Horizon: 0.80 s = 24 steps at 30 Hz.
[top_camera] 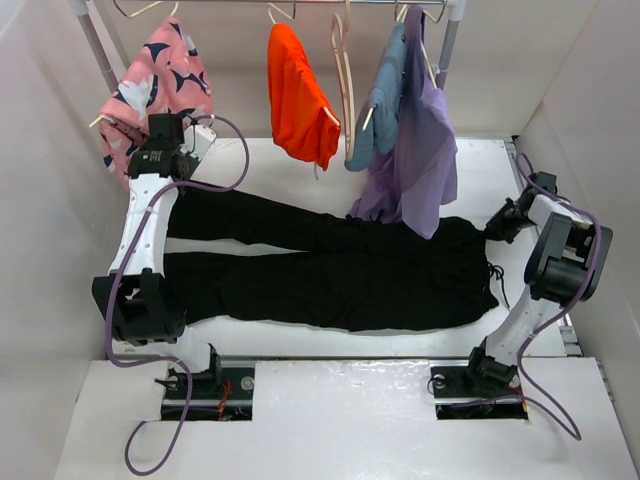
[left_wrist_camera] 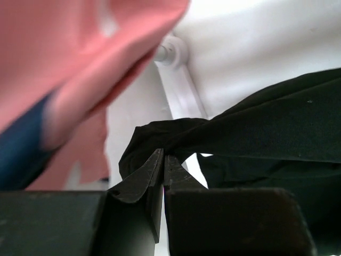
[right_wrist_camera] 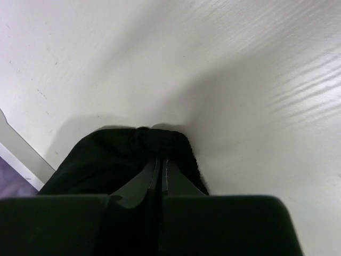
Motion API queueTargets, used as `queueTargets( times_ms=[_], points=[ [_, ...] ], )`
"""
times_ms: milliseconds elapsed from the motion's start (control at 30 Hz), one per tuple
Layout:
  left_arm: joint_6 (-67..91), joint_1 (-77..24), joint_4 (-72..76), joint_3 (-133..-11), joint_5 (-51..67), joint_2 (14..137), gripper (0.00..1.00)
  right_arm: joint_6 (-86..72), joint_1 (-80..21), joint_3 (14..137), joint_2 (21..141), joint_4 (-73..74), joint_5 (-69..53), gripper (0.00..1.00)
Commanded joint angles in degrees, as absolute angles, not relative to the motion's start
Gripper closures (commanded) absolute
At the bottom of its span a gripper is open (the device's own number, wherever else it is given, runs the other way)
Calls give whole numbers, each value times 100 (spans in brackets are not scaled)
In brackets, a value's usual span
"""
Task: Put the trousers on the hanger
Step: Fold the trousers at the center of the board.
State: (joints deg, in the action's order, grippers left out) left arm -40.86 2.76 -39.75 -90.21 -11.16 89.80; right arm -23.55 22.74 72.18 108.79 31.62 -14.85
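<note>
fingers of the left gripper (left_wrist_camera: 163, 159) are clenched on the end of one leg of the trousers (top_camera: 330, 265). the fingers of the right gripper (right_wrist_camera: 160, 160) are closed too, and a small bunch of black cloth at the waist is pinched between them.

the tabletop (top_camera: 480, 170) carries almost everything. the trousers are the largest thing on it. they lie flat across its middle, with the waist toward the right edge and the two legs stretched toward the left edge. the far leg runs up to the far left corner, where the left gripper holds it. i think the two grips at opposite ends are there to keep the cloth long and straight, so that it can be lifted without folding on itself.

above the far edge a rail (top_camera: 300, 4) holds several clothes: a pink patterned garment (top_camera: 160, 75) at the left, an orange garment (top_camera: 300, 95), then a blue garment (top_camera: 385, 100) and a purple garment (top_camera: 425, 150). the purple one hangs low and seems to touch the trousers near the waist.

the hanger (top_camera: 348, 95), pale and thin, hangs bare on the rail between the orange and blue garments. it is well apart from both grippers, so the trousers are not yet on it and most of the task is not done.
</note>
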Motion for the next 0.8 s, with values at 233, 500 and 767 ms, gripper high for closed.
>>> queueTargets(
  times_ms=[233,500,767],
  points=[
    [-4395,352,-4113,-9212,-1520,8499,100,-2021,2250,6980,8773,3138,-633,100],
    [-4877,1019,-6291,-8607,-2601,8623,100,-2513,2250,5997,7060,3630,-255,100],
    [-4589,1222,-6240,-7276,-2893,8534,100,-2812,2303,5133,6794,3498,-800,100]
  ],
)
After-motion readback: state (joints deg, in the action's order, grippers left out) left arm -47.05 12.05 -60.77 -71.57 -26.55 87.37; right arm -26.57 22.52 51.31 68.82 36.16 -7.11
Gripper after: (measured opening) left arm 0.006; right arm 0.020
